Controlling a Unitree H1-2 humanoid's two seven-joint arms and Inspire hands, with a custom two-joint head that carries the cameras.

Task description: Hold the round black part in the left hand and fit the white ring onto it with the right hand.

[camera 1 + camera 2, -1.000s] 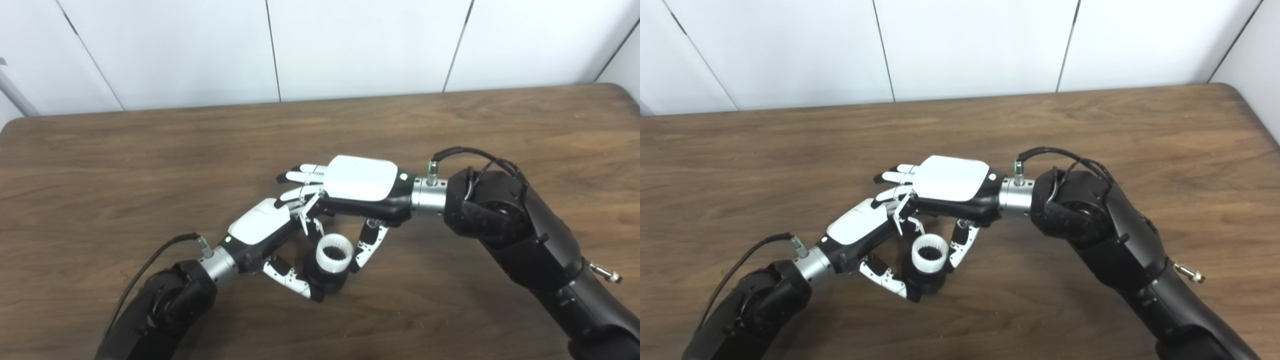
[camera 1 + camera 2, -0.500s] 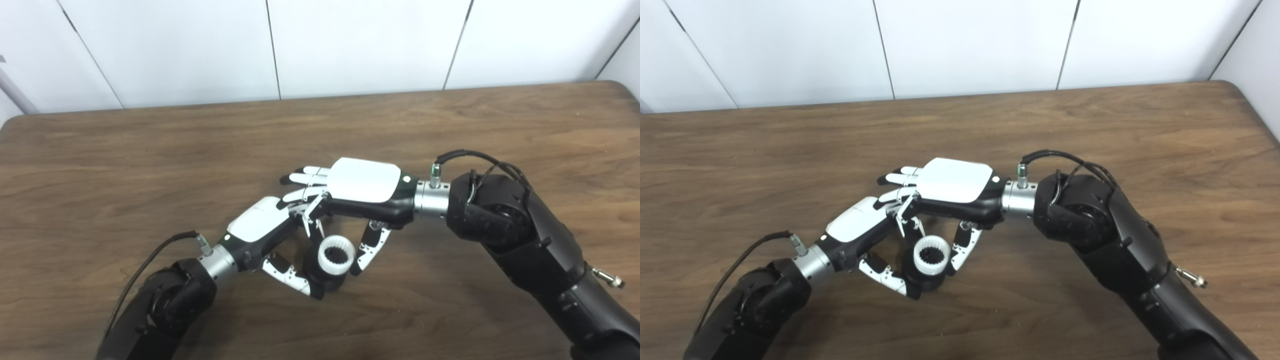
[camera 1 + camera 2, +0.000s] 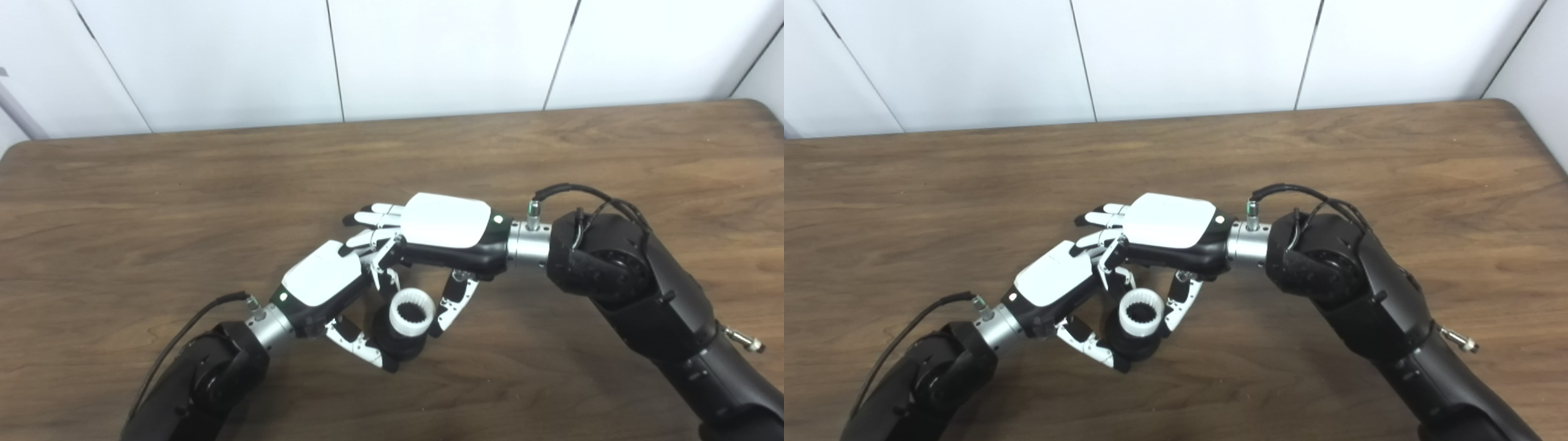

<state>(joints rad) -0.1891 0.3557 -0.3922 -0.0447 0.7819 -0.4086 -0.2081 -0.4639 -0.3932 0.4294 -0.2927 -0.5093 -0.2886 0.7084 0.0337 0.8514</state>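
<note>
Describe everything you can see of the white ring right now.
The white ring is a short, matte, plastic-looking cylinder with small teeth lining its dark bore. It sits on top of the round black part, opening tilted up toward the cameras. The left hand grips the black part from below and the side, above the table. The right hand reaches over it, its thumb against the ring's right side and a finger at its far side. Whether it is fully seated cannot be told.
</note>
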